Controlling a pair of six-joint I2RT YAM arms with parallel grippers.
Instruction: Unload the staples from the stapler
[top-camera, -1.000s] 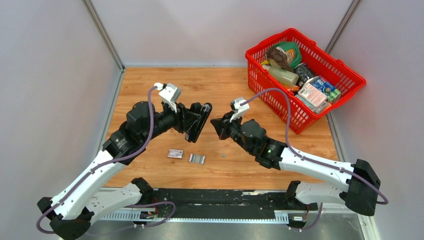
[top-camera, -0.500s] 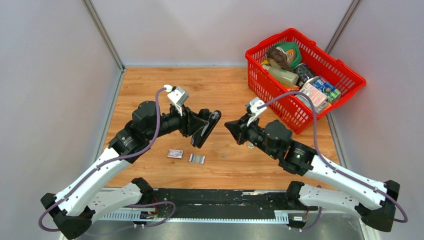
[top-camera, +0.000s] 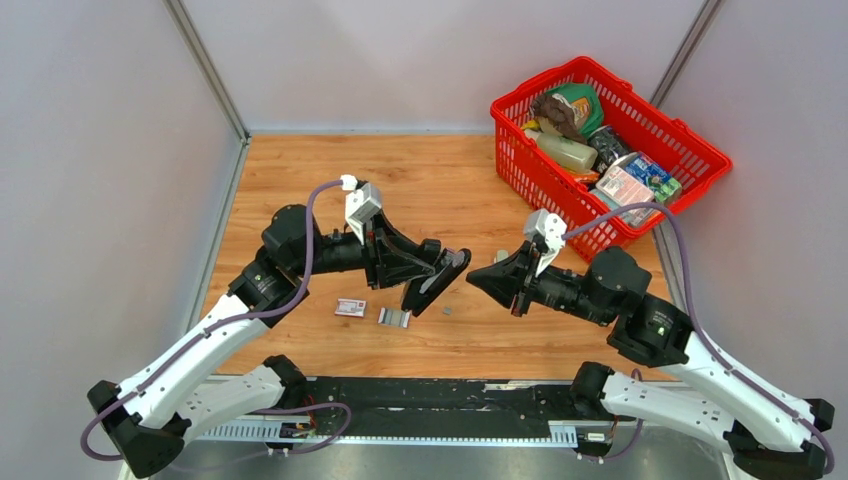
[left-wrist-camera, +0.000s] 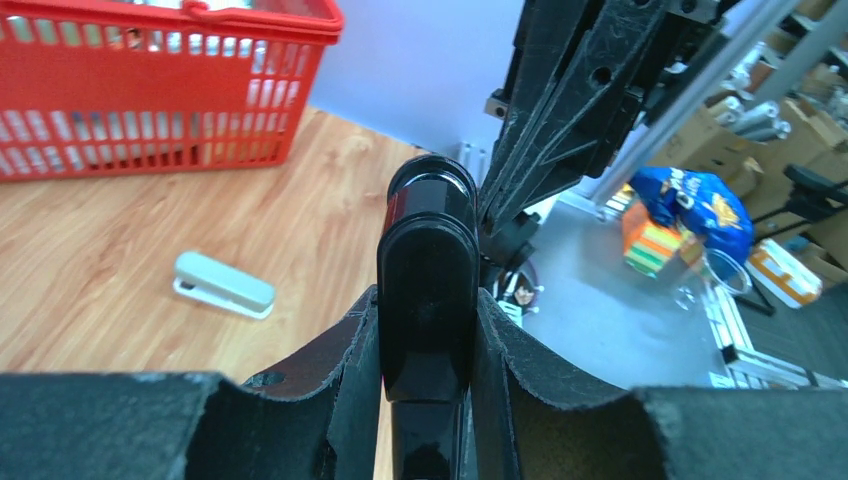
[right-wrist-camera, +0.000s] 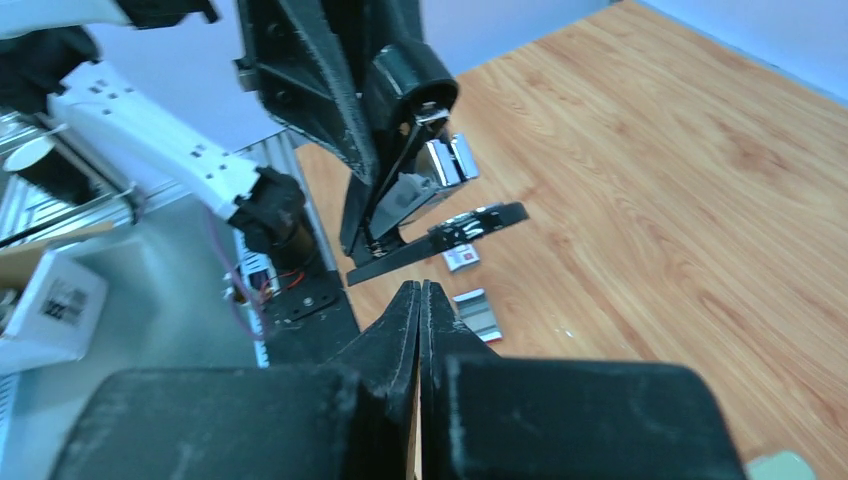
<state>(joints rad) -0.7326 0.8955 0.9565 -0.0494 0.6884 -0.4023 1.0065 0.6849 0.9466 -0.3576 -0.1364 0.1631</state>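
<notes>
My left gripper (top-camera: 432, 274) is shut on the black stapler (top-camera: 438, 284) and holds it tilted above the table's middle. In the left wrist view the stapler (left-wrist-camera: 428, 270) sits clamped between the fingers (left-wrist-camera: 340, 350). In the right wrist view the stapler (right-wrist-camera: 410, 85) hangs open, with its silvery inside (right-wrist-camera: 447, 160) and its black base (right-wrist-camera: 440, 240) swung out. A short strip of staples (top-camera: 394, 317) lies on the wood below it, and it also shows in the right wrist view (right-wrist-camera: 478, 313). My right gripper (top-camera: 472, 278) is shut and empty, and its tips (right-wrist-camera: 420, 290) point at the stapler from the right.
A small white-and-red box (top-camera: 350, 308) lies left of the strip. A tiny grey bit (top-camera: 447, 311) lies to the strip's right. A pale grey bar (left-wrist-camera: 223, 285) lies on the wood. A red basket (top-camera: 700, 150) of groceries stands at the back right.
My left gripper has carried the stapler to the right and nearer. My right gripper has drawn back to the right, staying shut and in front of the stapler.
</notes>
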